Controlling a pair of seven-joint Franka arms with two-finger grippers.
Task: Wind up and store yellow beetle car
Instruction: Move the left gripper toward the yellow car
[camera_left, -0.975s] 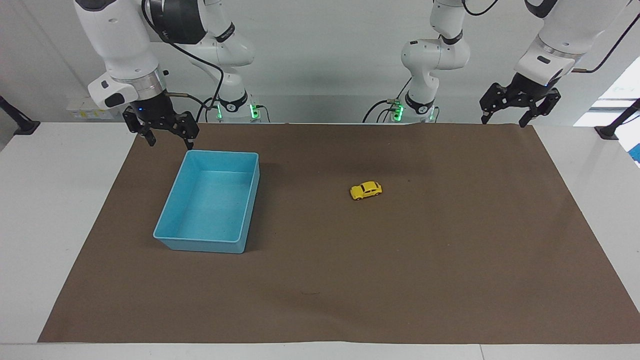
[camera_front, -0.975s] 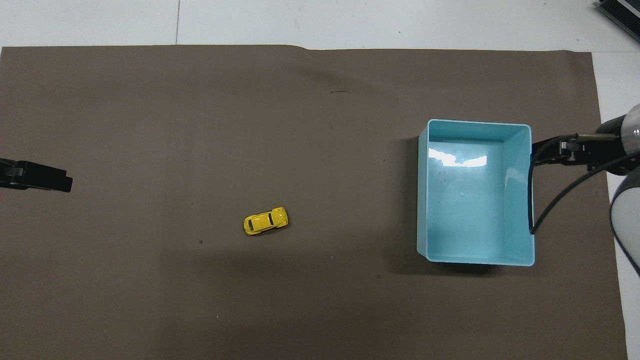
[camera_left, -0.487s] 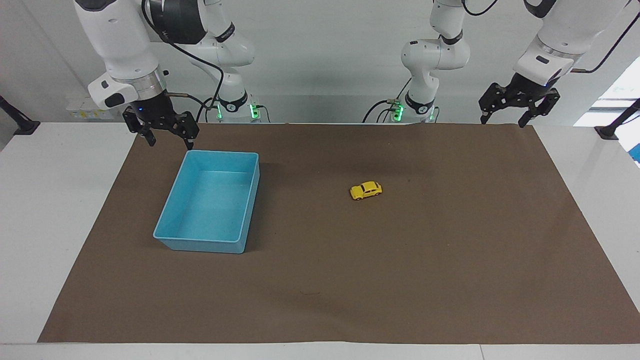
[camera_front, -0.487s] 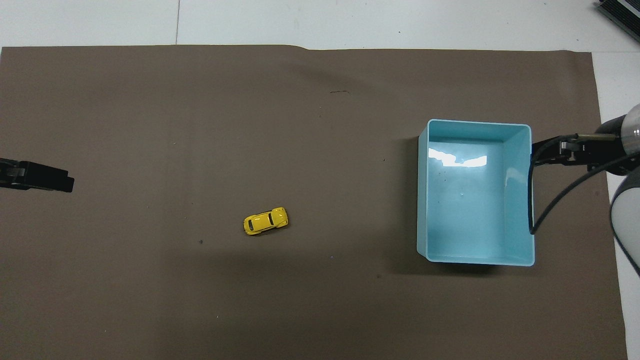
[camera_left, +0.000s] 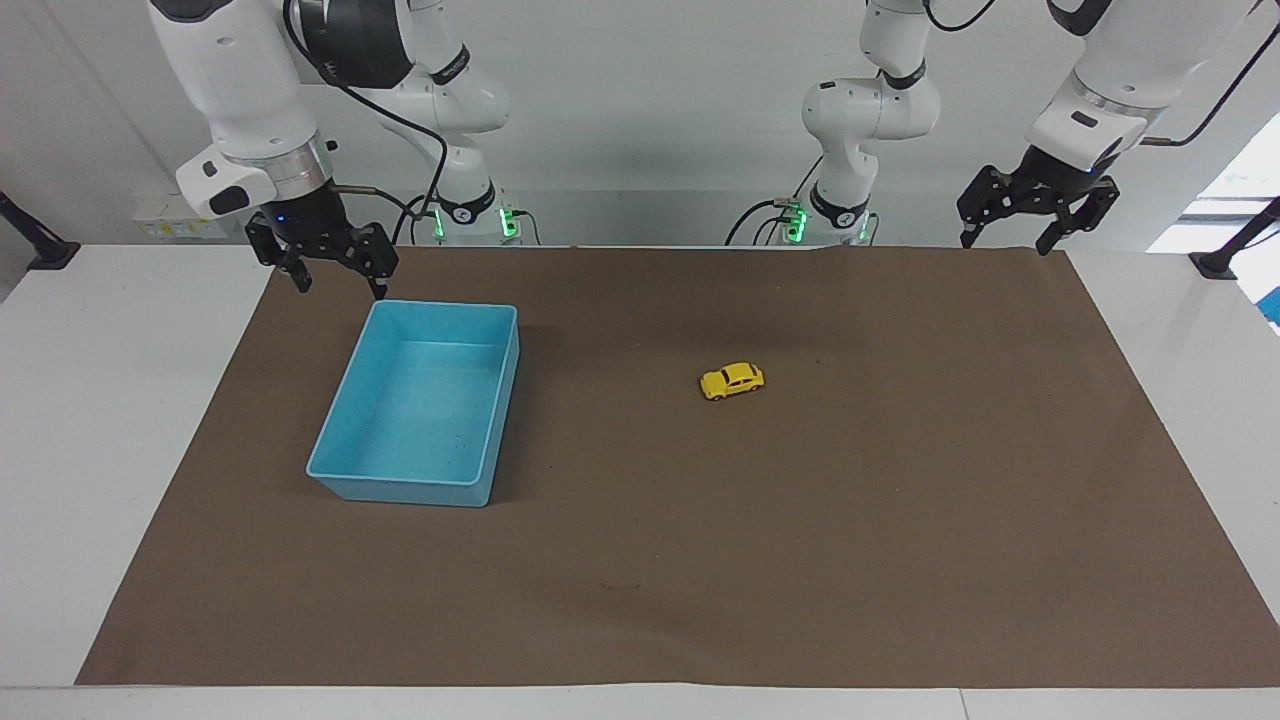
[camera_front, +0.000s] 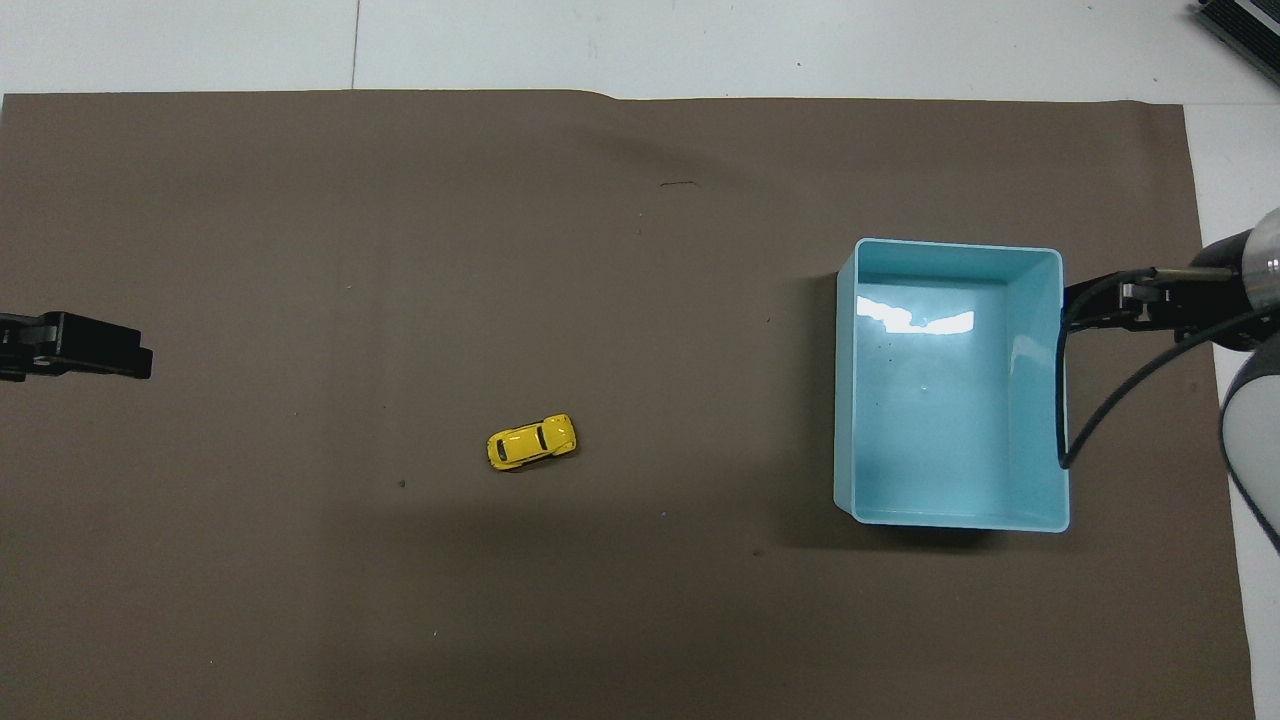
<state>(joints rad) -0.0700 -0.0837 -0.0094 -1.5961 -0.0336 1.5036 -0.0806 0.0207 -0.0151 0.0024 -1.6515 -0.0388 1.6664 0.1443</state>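
Two grippers: my left gripper (camera_left: 1003, 240) and my right gripper (camera_left: 335, 283) hang with fingers apart, empty.
Car place: yellow beetle car (camera_left: 732, 381) stands on its wheels on the brown mat (camera_left: 800, 560), well apart from the blue bin (camera_left: 345, 478), toward my left arm's end.
Handling: I judge it light, hard, glossy and rounded, so slippery; I would pinch its two flat sides.
Bin: smooth plastic, rectangular, empty.
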